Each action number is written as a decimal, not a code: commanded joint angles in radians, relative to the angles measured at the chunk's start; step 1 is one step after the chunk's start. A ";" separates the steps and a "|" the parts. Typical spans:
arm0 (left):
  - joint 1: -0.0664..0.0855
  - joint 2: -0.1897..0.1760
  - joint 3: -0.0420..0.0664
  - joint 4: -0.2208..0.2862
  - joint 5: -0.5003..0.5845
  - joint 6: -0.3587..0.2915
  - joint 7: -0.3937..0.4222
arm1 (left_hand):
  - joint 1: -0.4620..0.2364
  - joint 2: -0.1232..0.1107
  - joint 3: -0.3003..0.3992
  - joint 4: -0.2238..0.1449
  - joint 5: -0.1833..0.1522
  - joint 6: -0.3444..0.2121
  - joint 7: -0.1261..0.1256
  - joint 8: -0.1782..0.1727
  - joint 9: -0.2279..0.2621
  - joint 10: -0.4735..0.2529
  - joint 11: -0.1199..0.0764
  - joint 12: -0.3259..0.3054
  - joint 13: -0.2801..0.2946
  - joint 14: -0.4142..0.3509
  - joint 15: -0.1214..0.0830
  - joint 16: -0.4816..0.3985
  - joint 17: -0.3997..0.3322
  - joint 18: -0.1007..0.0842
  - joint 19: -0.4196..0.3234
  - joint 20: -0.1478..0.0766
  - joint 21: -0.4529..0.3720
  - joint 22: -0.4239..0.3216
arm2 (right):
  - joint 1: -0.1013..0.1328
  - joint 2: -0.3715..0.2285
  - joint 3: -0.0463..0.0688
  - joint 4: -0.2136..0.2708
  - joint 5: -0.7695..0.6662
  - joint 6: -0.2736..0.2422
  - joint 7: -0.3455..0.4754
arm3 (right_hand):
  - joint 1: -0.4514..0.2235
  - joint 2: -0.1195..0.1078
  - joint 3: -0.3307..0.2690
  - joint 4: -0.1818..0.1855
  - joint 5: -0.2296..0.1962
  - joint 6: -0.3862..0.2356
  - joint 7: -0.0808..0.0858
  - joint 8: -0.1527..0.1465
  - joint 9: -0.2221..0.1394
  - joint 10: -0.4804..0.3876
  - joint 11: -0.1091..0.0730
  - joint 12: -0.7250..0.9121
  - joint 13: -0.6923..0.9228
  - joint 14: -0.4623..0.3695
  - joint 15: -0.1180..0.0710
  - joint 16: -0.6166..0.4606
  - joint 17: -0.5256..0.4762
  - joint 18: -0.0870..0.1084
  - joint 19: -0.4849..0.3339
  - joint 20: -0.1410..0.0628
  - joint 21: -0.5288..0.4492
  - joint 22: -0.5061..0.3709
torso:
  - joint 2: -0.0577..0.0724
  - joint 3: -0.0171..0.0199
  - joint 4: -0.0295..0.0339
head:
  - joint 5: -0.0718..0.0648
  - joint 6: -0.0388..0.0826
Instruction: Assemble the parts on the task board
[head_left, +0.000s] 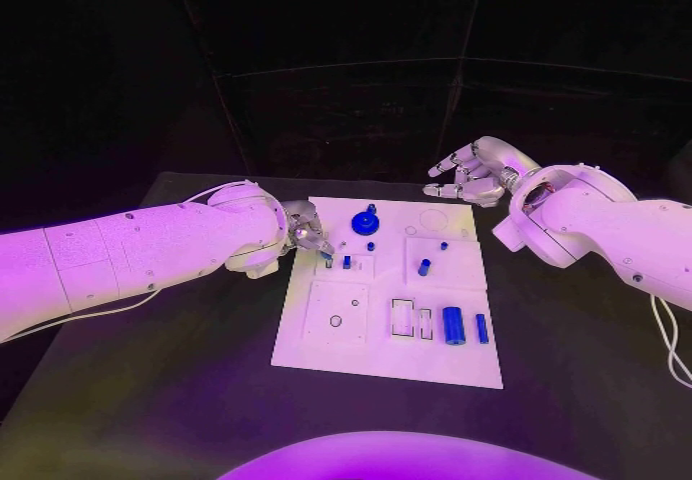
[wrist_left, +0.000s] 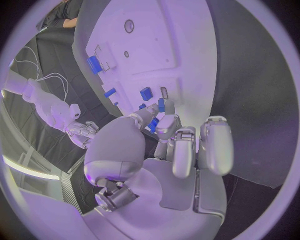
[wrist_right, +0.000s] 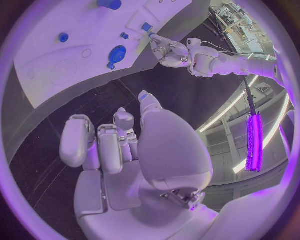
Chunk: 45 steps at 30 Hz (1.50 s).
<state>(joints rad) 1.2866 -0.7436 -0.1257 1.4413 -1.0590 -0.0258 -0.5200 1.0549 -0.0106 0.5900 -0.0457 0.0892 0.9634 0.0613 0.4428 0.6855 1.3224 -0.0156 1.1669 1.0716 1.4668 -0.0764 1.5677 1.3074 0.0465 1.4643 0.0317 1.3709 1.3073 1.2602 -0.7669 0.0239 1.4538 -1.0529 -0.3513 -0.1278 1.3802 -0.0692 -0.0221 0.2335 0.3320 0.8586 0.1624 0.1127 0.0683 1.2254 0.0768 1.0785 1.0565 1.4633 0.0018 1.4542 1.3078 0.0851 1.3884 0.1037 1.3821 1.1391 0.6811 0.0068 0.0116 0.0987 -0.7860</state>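
Task board (head_left: 378, 335) work: left hand (head_left: 306, 232) pinches a small blue part (head_left: 329, 262) at the board's far-left edge; keep it upright and seat it squarely while right hand (head_left: 473, 172) hovers open, holding nothing

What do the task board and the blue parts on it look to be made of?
Task board: looks like rigid white plastic, matte, with clean recessed cutouts; painted metal is possible. Blue parts, such as the upright cylinder and the round knob-like piece: probably moulded or printed plastic, uniform colour with a slight sheen.
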 joint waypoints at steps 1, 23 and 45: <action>-0.002 0.005 0.000 0.004 -0.041 -0.001 -0.007 | 0.002 0.011 0.117 -0.110 0.003 0.005 -0.004 0.007 0.002 0.004 -0.002 -0.004 -0.001 0.104 0.000 0.003 0.263 0.009 0.024 0.000 0.002 0.048 | 0.002 0.001 0.001 0.000 0.003 0.006 0.005 | 0.001 0.009 -0.005 0.000 0.006 0.008 0.001 0.006 0.000 -0.003 -0.003 0.003 0.000 0.064 -0.007 -0.006 0.072 -0.002 -0.005 -0.004 -0.005 -0.001 | 0.001 0.0001 0.0000 | -0.001 -0.001; -0.007 0.017 -0.001 -0.002 -0.048 0.086 -0.057 | 0.000 0.004 0.121 -0.114 0.003 0.006 -0.006 0.011 0.004 0.003 -0.003 -0.010 -0.009 0.104 0.000 0.003 0.263 0.008 0.025 0.000 0.004 0.050 | 0.002 0.002 0.001 -0.001 0.005 0.006 0.007 | 0.001 0.009 -0.005 0.000 0.006 0.008 0.001 0.006 0.000 -0.003 -0.003 0.003 0.000 0.064 -0.007 -0.006 0.072 -0.002 -0.005 -0.004 -0.005 -0.001 | 0.000 -0.0004 -0.0002 | -0.002 -0.009; -0.007 0.018 0.000 -0.002 -0.049 0.110 -0.062 | -0.002 -0.004 0.125 -0.117 0.007 0.009 -0.007 0.016 0.007 0.016 -0.005 0.011 0.016 0.104 -0.001 0.003 0.263 0.008 0.025 -0.001 0.002 0.049 | 0.002 0.003 0.000 -0.002 0.005 0.006 0.007 | 0.002 0.010 -0.006 0.001 0.011 0.008 0.001 0.007 0.000 -0.003 -0.003 0.003 0.001 0.064 -0.007 -0.007 0.072 -0.002 -0.006 -0.004 -0.006 -0.001 | 0.000 -0.0001 0.0003 | -0.003 -0.013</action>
<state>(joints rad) 1.2816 -0.7265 -0.1238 1.4398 -1.1002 0.0565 -0.5672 1.0465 -0.0185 0.5944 -0.0505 0.0930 0.9671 0.0577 0.4573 0.6922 1.3316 -0.0214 1.1734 1.0867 1.4668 -0.0763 1.5677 1.3073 0.0465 1.4643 0.0317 1.3710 1.3073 1.2599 -0.7647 0.0238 1.4508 -1.0500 -0.3486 -0.1269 1.3802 -0.0693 -0.0221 0.2335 0.3399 0.8586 0.1624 0.1125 0.0683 1.2254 0.0768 1.0785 1.0564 1.4633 0.0018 1.4542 1.3075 0.0852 1.3884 0.1037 1.3821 1.1393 0.6811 0.0067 0.0118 0.0954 -0.7985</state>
